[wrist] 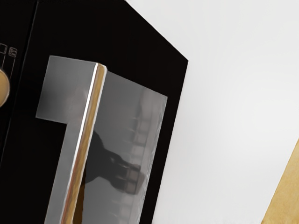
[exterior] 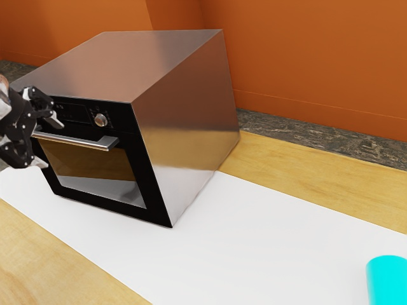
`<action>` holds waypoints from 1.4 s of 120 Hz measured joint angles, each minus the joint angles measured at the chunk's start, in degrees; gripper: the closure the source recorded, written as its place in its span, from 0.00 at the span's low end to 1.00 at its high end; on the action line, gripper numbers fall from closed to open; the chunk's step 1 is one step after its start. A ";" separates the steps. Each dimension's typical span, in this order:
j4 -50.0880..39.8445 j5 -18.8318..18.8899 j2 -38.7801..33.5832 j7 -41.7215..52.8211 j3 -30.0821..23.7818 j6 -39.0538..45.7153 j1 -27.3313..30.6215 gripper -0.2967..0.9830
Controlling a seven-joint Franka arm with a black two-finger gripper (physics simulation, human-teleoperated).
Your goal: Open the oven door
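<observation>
At the exterior view's left edge my gripper [exterior: 51, 145] stands open, one finger above and one below the level of the oven handle's far end. The silver handle [exterior: 82, 140] runs across the top of the closed oven door [exterior: 95, 180], whose dark front holds a reflective window. Whether either finger touches the bar cannot be told. In the wrist view the handle [wrist: 80, 154] stretches close under the hand, and the door's glass [wrist: 124, 112] mirrors a dark shape like the hand.
The oven's metal side [exterior: 184, 127] faces the exterior view's right. A control knob [exterior: 100, 119] sits above the handle. A cyan cylinder [exterior: 388, 279] stands at the lower right corner, on the white surface [exterior: 254, 235]. An orange wall [exterior: 305, 57] rises behind.
</observation>
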 joint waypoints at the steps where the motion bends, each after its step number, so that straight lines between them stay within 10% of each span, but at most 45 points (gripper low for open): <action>1: -0.04 0.01 0.03 0.37 0.39 0.08 -0.40 0.23; 20: -0.04 0.44 0.63 6.61 7.84 1.56 -5.80 0.23; 102: -4.98 0.37 4.78 20.33 10.69 10.45 -7.50 0.22; 110: -11.69 1.30 -2.87 21.02 9.84 10.92 -4.55 0.25; 118: -25.30 3.45 -27.01 21.90 5.25 7.53 12.32 0.27; 124: -16.11 -0.67 -37.90 23.03 1.88 0.38 24.78 0.26; 134: 23.93 -12.90 -12.56 20.92 -12.90 -10.63 31.08 0.25; 143: 40.33 -15.39 10.00 12.18 -30.93 -18.03 32.05 0.24; 168: 46.70 -15.96 39.42 -12.74 -44.62 -27.96 30.93 0.24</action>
